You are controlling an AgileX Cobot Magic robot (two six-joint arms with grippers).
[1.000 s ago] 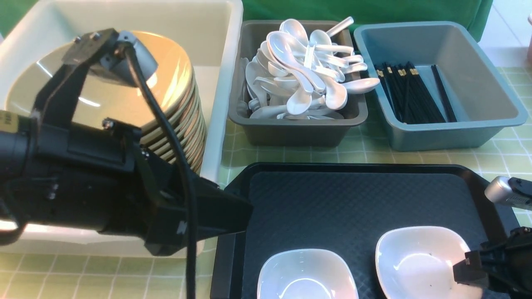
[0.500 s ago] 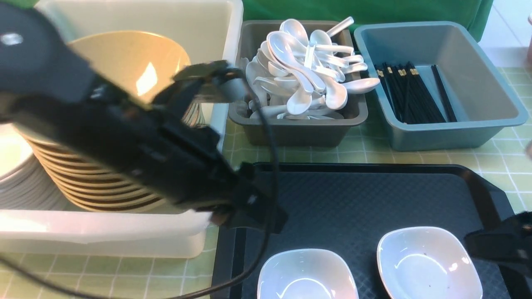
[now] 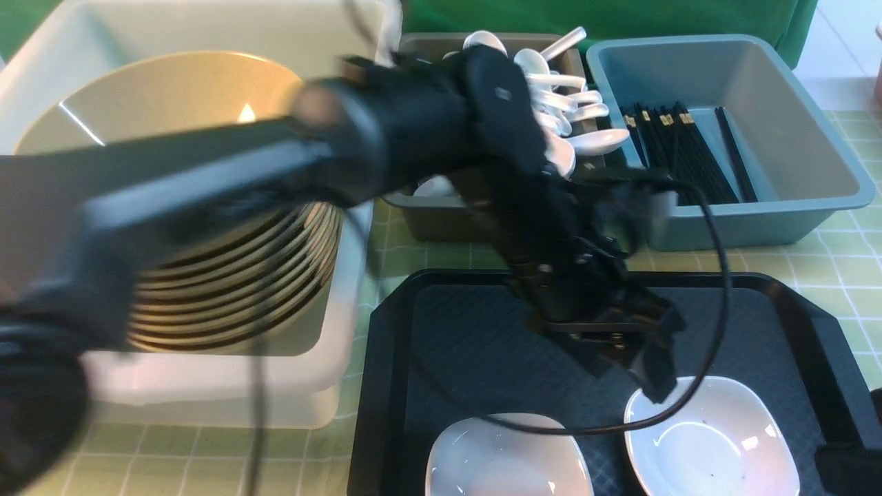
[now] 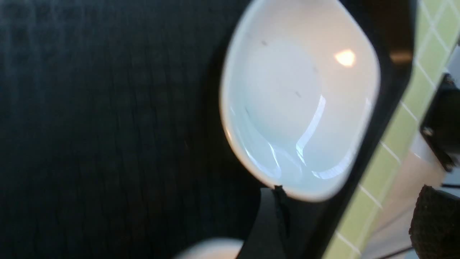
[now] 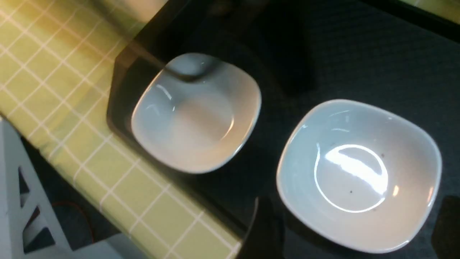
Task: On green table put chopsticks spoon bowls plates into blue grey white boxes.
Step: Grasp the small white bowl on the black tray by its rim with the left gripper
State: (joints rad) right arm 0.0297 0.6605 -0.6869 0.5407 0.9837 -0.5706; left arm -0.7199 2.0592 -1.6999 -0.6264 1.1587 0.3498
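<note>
Two white plates lie on the black tray (image 3: 468, 331): one at the right (image 3: 710, 434) and one at the left (image 3: 506, 458). My left gripper (image 3: 630, 365) hangs open and empty over the tray, just behind the right plate (image 4: 300, 100). My right gripper (image 5: 354, 233) is open at the tray's right front corner, its fingers wide apart high above the table, holding nothing. Tan bowls (image 3: 172, 138) are stacked in the white box (image 3: 331, 386). Spoons (image 3: 572, 103) fill the grey box (image 3: 482, 220). Chopsticks (image 3: 689, 158) lie in the blue box (image 3: 758, 220).
The left arm stretches blurred across the white and grey boxes, its cable looping over the tray. The three boxes stand in a row behind the tray on the green table (image 3: 847, 262). The table's front edge runs close to the tray.
The left arm has swung from over the white box rightward to above the tray. The right gripper has let go of the right plate's edge, opened and drawn back to the corner.
</note>
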